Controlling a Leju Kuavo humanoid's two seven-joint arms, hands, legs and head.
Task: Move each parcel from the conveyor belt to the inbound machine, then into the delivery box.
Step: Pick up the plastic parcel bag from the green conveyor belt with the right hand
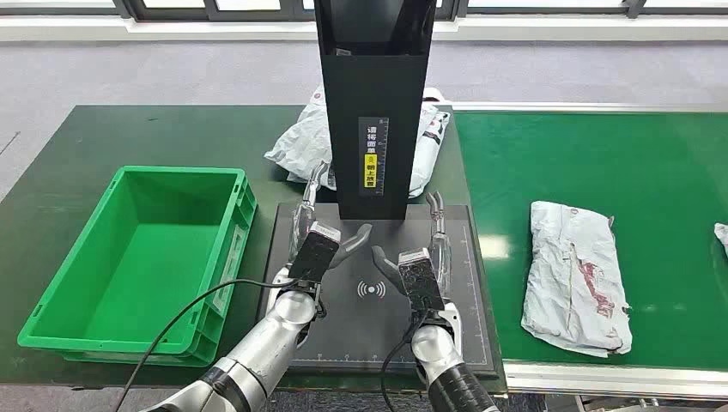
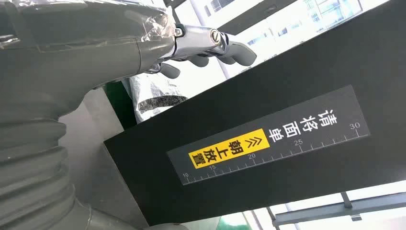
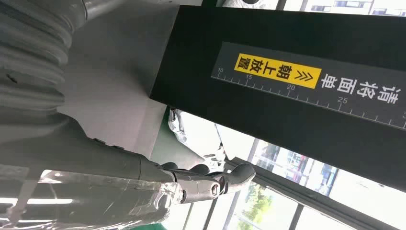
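Green belt (image 1: 592, 154) runs along the robot's right side, and on it lies a crumpled white parcel (image 1: 573, 276), flat, with its long axis running away from the robot, roughly across the belt's width. Both hands hover over the dark scanning plate (image 1: 468, 343) of the inbound machine (image 1: 374, 112), either side of its black upright column. The left hand (image 1: 319, 245) and the right hand (image 1: 426, 262) each hold nothing, fingers spread apart and pointing forward toward the column, thumbs turned inward toward one another.

From the fingers, the parcel lies off to the right, well apart from the left hand and near the right one, so I judge the right arm the natural one to reach for it; it would need to swing sideways past the plate's edge onto the belt. A grasp across the parcel's narrow width looks easier than one along its length.

Behind the column another white parcel (image 1: 302, 142) lies crumpled on the table. A sliver of a third shows at the belt's far right edge (image 1: 721, 233). The green delivery box (image 1: 51, 309) stands to the left of the plate, beside the left arm.
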